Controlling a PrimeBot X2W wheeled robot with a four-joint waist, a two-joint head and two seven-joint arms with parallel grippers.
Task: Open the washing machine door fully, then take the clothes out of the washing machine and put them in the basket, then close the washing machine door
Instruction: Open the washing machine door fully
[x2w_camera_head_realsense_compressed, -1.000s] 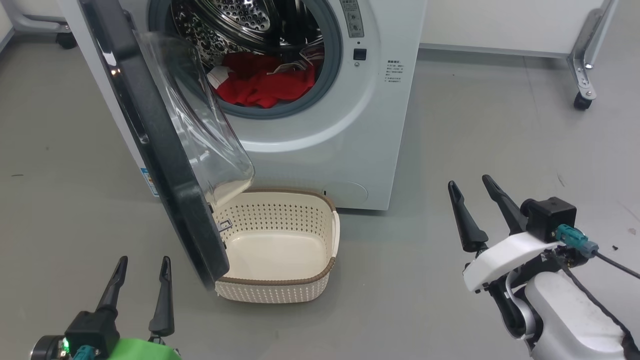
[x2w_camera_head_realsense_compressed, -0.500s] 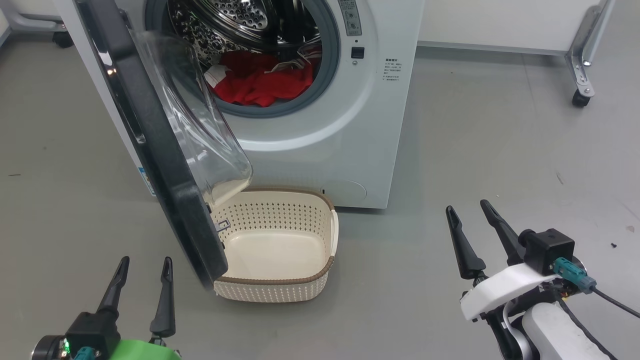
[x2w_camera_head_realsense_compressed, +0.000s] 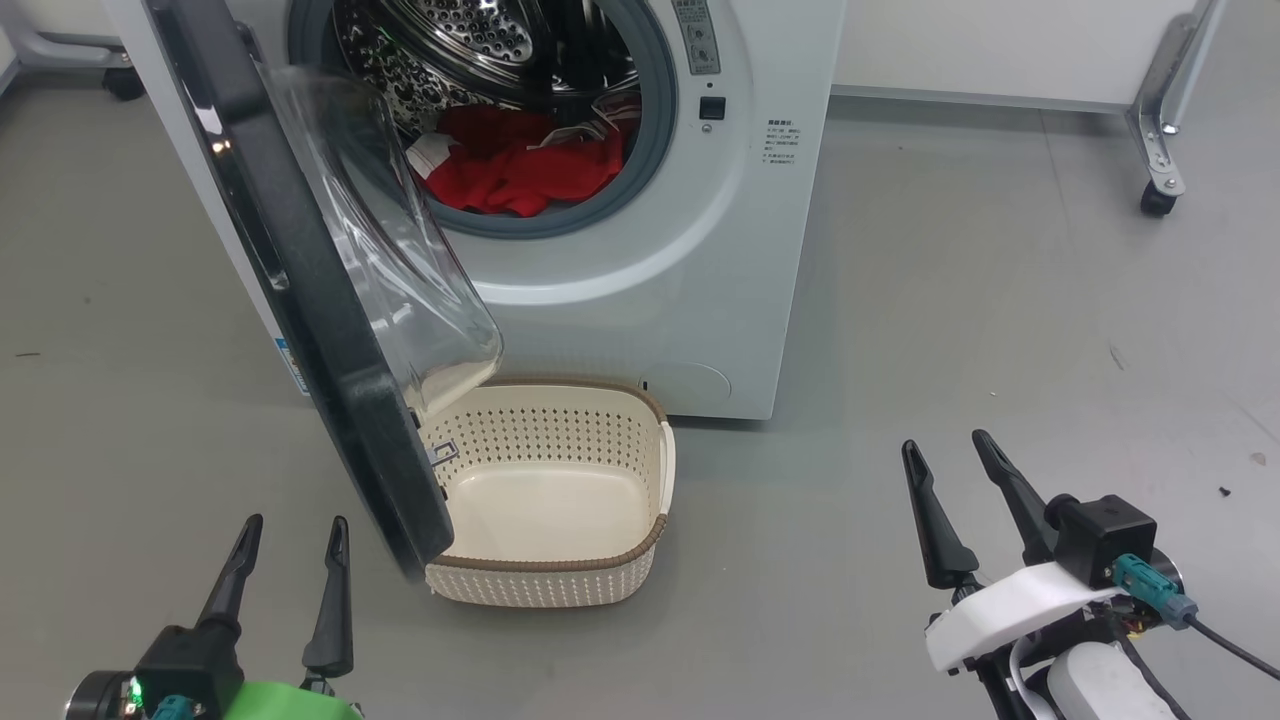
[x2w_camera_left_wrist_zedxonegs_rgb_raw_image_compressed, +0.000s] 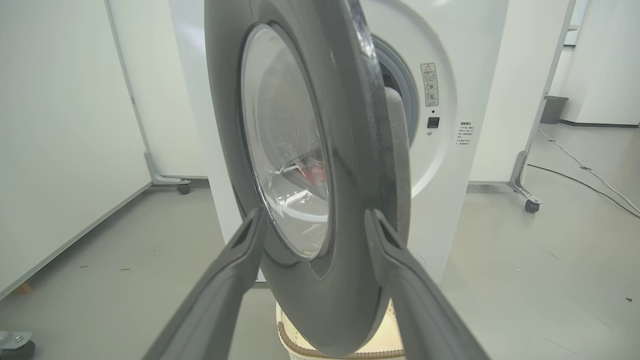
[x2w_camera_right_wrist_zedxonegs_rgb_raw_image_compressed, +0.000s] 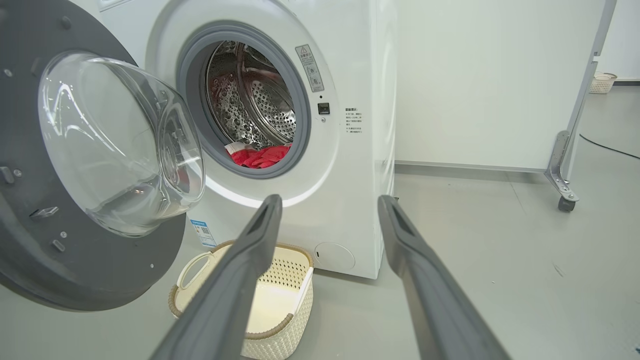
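Observation:
The white washing machine stands ahead with its door swung out about halfway, black rim edge-on and glass bowl bulging inward. Red clothes lie in the steel drum; they also show as clothes in the right wrist view. The cream basket sits on the floor under the door's lower edge, nothing in it. My left gripper is open, low at the left just short of the door's rim. My right gripper is open at the lower right, well clear of the machine.
A grey floor spreads to the right of the machine. A white partition on metal caster legs stands behind at the right, with another caster at the far left. A second small basket sits far back.
My right gripper has drawn back and down toward the lower right, still open. The left gripper, the door, the basket and the clothes stay as they were.

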